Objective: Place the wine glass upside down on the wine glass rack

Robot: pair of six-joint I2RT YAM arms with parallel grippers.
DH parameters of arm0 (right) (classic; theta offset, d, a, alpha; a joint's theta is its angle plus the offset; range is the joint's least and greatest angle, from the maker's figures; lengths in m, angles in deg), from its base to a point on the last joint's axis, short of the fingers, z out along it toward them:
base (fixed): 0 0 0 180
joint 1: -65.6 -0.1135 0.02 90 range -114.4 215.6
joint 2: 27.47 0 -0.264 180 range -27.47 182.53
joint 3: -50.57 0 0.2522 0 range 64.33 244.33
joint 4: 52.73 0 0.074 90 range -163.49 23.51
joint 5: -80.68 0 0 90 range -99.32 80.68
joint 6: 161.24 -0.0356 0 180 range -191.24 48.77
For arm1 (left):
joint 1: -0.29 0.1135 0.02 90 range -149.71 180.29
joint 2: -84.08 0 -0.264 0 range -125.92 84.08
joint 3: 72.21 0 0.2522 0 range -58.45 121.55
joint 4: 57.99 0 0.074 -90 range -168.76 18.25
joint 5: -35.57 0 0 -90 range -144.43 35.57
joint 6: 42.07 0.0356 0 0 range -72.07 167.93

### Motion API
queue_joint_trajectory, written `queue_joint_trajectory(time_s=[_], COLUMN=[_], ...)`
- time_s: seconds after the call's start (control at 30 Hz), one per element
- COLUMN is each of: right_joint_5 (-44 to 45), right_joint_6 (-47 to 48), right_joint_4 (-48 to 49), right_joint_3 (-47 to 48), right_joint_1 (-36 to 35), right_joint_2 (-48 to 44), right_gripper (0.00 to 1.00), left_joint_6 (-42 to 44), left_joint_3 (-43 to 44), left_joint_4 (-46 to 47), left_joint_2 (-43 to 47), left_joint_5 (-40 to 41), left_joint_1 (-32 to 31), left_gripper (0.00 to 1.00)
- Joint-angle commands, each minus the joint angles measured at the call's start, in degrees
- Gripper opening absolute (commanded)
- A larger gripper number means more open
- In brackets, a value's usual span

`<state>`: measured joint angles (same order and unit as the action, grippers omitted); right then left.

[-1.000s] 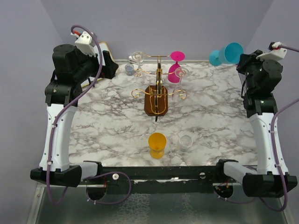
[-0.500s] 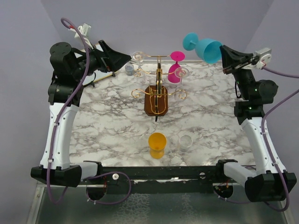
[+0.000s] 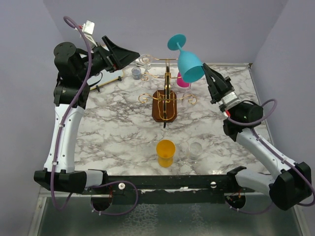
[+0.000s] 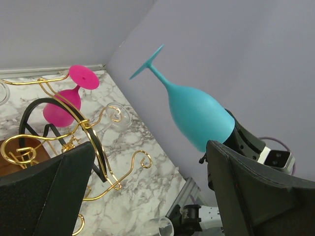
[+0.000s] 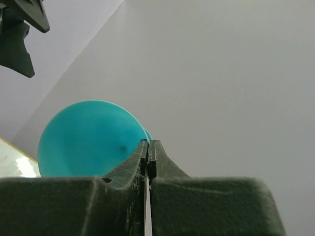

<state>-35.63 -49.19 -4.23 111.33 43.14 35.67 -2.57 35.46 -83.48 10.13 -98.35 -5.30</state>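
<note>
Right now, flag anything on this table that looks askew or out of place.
Only the teal wine glass: it hangs in mid-air near the rack, tilted with its foot up, pinched at the rim by the right gripper. Nothing looks spilled or broken.

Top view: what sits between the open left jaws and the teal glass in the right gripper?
The wine glass rack's top gold arms and post, a clear glass at their left end; the left wrist view shows that wire too.

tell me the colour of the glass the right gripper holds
The glass is teal blue, clearest in the left wrist view.
</note>
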Motion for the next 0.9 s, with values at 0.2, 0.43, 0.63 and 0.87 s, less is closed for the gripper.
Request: queue_joint_trajectory(time_s=[0.2, 0.43, 0.63, 0.87], right_joint_5=[3.2, 3.5, 4.6, 5.9], right_joint_6=[19.8, 21.4, 22.4, 24.6], right_joint_4=[14.5, 15.3, 15.7, 16.0], right_joint_3=[-1.7, 0.5, 1.7, 3.5], right_joint_1=[-4.8, -8.0, -10.1, -12.9], right_joint_2=[3.1, 6.4, 8.9, 11.2], right_gripper=[0.01, 0.01, 0.01, 0.01], left_joint_6=[-11.1, -19.0, -20.8, -21.7], left_joint_3=[-7.0, -8.7, -2.8, -0.1], left_joint_4=[11.7, 18.8, 20.7, 22.0], left_joint_2=[-0.1, -1.7, -5.9, -9.6], left_joint_5=[-6.4, -4.8, -3.0, -2.7], left_joint_1=[-0.3, -3.0, -5.9, -8.4], left_gripper=[0.99, 0.99, 0.99, 0.97])
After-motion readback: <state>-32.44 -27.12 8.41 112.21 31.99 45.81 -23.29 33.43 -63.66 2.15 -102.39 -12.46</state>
